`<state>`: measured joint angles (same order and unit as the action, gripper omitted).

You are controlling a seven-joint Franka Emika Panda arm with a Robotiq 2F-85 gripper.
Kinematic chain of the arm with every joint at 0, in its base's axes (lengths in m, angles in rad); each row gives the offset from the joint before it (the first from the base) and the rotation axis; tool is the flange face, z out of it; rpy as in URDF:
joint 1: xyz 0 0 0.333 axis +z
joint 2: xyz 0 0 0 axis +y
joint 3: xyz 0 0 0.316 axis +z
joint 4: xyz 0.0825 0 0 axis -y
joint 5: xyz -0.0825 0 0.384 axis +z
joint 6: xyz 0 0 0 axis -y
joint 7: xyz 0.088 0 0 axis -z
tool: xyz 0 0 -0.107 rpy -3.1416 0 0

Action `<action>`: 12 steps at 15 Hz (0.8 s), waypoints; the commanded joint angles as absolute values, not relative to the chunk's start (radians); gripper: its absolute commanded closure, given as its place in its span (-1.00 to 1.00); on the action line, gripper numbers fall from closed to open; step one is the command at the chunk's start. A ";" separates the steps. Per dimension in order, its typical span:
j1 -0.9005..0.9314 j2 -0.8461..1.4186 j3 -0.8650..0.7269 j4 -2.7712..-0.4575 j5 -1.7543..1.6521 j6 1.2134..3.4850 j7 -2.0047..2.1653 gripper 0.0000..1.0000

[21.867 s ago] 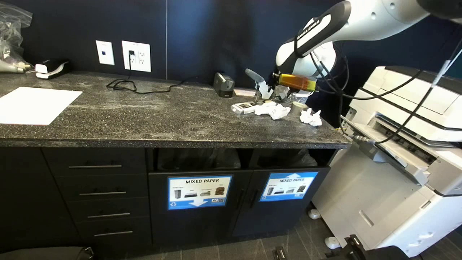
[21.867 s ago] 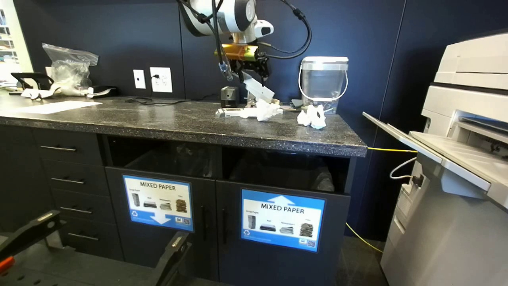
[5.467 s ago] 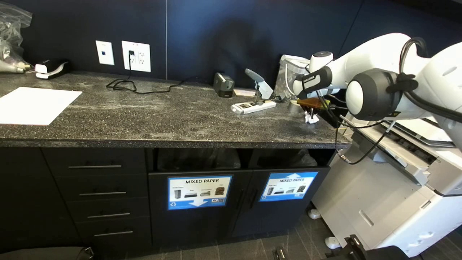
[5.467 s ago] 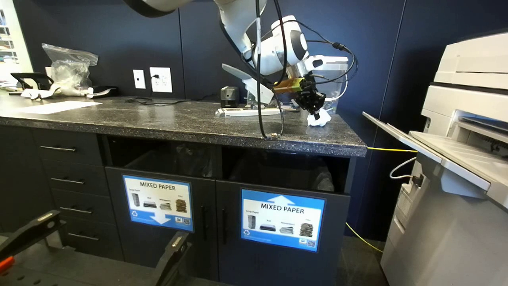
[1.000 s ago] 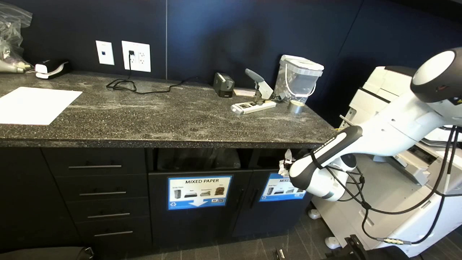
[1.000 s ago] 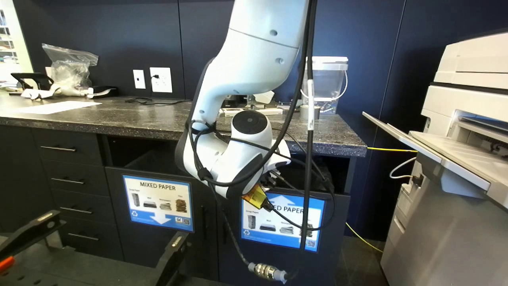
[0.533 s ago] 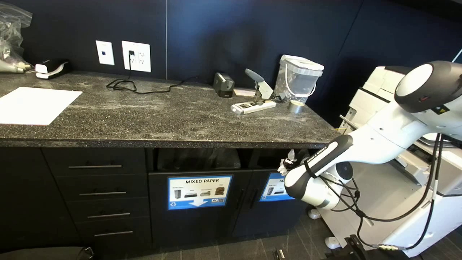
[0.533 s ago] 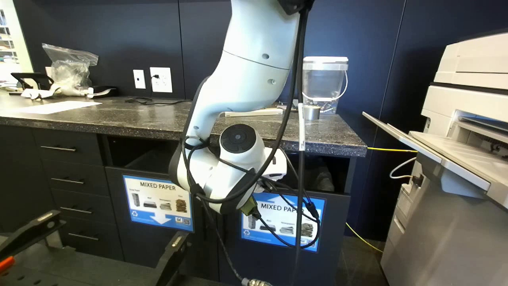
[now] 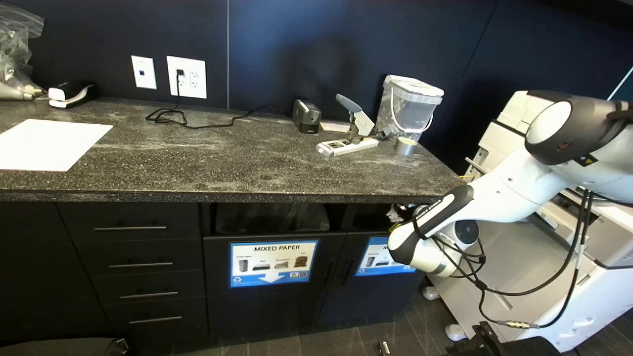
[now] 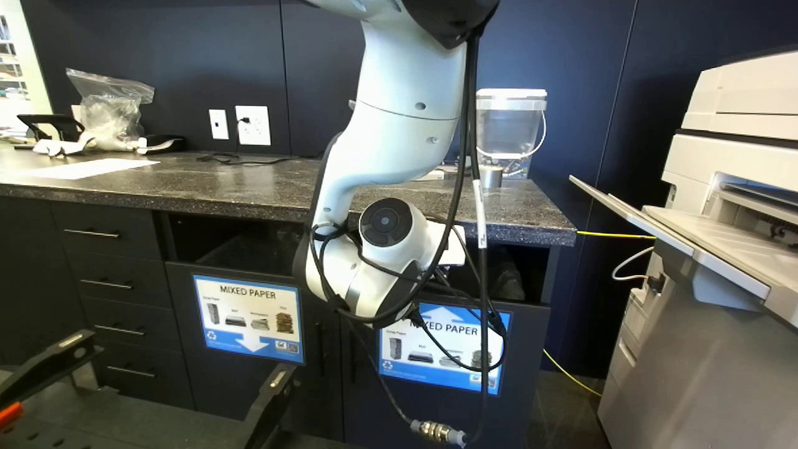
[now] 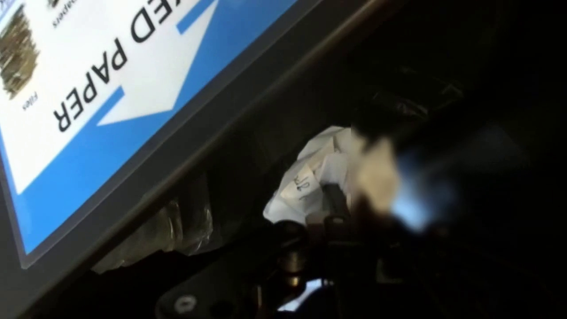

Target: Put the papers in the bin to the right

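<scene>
arm [image 9: 514,190] bent down past counter edge [image 9: 237,197], wrist [image 9: 435,254] low by cabinet opening [image 9: 366,217]; fingers [image 11: 335,198] pinching crumpled paper [image 11: 297,190].

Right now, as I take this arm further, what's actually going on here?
The gripper is shut on a crumpled paper, holding it at the opening above the right-hand Mixed Paper sign. A plastic liner shows past the door's top edge. The paper isn't released yet, and how far in it reaches I can't tell. On the counter, a flat sheet lies far left, and a bucket stands near the right end.
</scene>
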<state>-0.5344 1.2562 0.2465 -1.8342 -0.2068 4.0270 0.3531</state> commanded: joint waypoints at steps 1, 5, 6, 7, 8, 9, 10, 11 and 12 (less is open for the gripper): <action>-0.511 1.341 0.228 -1.685 -0.248 4.007 0.435 0.87; -0.519 1.401 0.239 -1.597 -0.271 3.959 0.466 0.87; -0.518 1.412 0.241 -1.579 -0.273 3.952 0.470 0.87; -0.518 1.422 0.243 -1.563 -0.277 3.943 0.473 0.87; -0.518 1.428 0.245 -1.551 -0.279 3.939 0.477 0.87; -0.515 1.433 0.246 -1.541 -0.273 3.933 0.479 0.88; -0.513 1.436 0.245 -1.534 -0.272 3.927 0.479 0.38; -0.509 1.436 0.241 -1.530 -0.280 3.916 0.473 0.38; -0.507 1.436 0.238 -1.526 -0.286 3.906 0.467 0.31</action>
